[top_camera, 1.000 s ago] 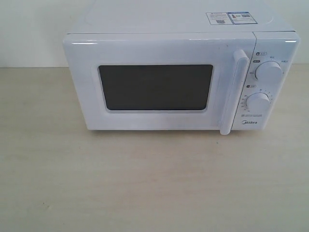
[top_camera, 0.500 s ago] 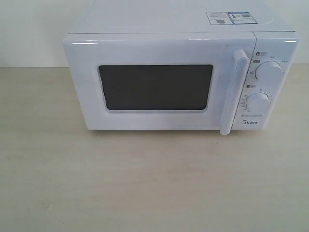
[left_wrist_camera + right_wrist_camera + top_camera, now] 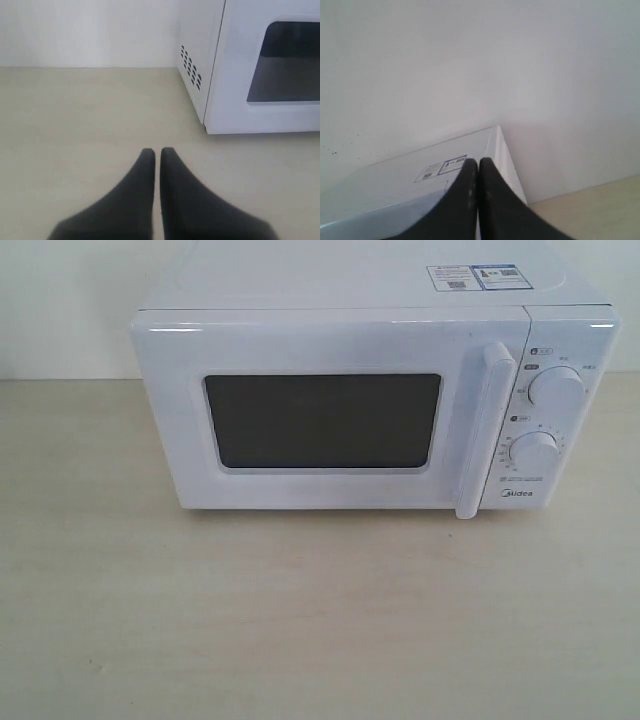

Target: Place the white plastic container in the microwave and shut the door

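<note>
The white microwave (image 3: 350,335) stands at the back of the table, its door (image 3: 320,490) shut, with the dark window (image 3: 322,421) and the long vertical handle (image 3: 483,430) facing me. The white plastic container is out of view in every frame. Neither gripper shows in the exterior view. My left gripper (image 3: 157,151) is shut with nothing between its black fingers, low over the table and off the microwave's (image 3: 230,75) vented side. My right gripper (image 3: 478,161) is shut and empty, raised above the microwave's top (image 3: 395,185) near a sticker (image 3: 441,168).
Two round dials (image 3: 556,388) (image 3: 533,452) sit right of the handle. Stickers (image 3: 475,277) lie on the microwave's top. Light wooden table (image 3: 300,620) stretches in front and to both sides. A white wall (image 3: 60,300) stands close behind.
</note>
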You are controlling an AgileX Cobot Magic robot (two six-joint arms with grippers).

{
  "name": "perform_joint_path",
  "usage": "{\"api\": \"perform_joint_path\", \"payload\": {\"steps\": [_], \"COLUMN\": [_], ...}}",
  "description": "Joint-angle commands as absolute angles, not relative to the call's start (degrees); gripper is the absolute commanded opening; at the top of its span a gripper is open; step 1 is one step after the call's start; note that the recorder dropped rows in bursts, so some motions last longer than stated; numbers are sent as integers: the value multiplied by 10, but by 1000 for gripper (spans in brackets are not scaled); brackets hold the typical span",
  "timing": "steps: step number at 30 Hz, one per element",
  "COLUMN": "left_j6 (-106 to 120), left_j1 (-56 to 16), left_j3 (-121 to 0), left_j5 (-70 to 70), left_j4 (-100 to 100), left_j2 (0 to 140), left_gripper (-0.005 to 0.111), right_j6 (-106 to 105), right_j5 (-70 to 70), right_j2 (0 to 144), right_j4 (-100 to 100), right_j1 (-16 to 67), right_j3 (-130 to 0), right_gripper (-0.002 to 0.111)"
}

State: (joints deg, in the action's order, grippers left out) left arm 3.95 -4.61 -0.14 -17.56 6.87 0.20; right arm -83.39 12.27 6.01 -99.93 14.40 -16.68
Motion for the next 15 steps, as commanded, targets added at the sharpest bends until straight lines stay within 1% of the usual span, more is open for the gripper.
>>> {"api": "perform_joint_path", "payload": {"steps": [1,15], "left_j6": [34,34], "left_j1": [-44,-44], "left_j3": [0,0], "left_j5": [-176,-176], "left_j4": [74,74], "left_j2": [0,0], "left_gripper": [4,4], "right_j6": [-782,-752], "right_j5": [55,-48], "right_j2": [32,32], "right_j4": [-999,-999], "right_j1": [83,75], "right_j3": [-115,-105], "right_gripper": [0,0]}}
